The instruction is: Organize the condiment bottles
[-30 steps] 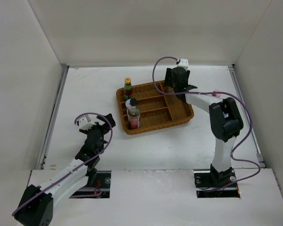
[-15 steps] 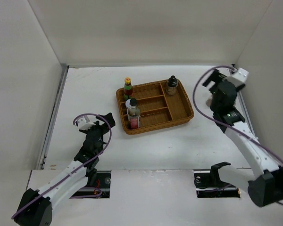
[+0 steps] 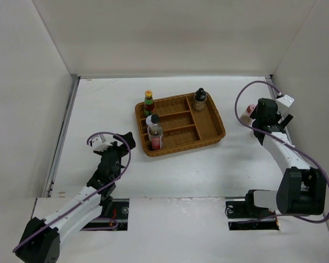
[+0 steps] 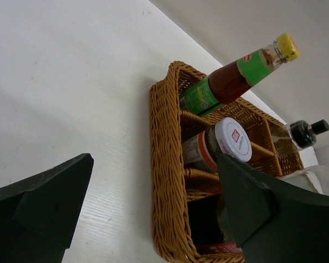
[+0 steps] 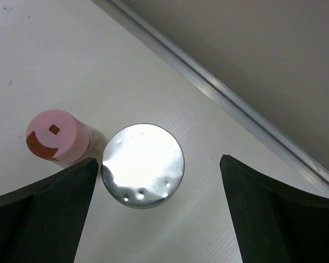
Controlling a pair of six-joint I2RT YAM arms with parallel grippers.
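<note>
the yellow-capped green bottle, white-capped jar and black-capped dark-red bottle are standing along the wicker tray's left end; the dark black-capped jar is standing in its far-right compartment; the pink-capped shaker and silver-topped cylinder are standing side by side, right of the tray.

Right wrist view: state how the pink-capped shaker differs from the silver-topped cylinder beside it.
The pink-capped shaker has a pink top with a dark mark; the silver-topped cylinder has a shiny, plain one. The cylinder's top is wider than the shaker's. Both stand upright on the table.
</note>
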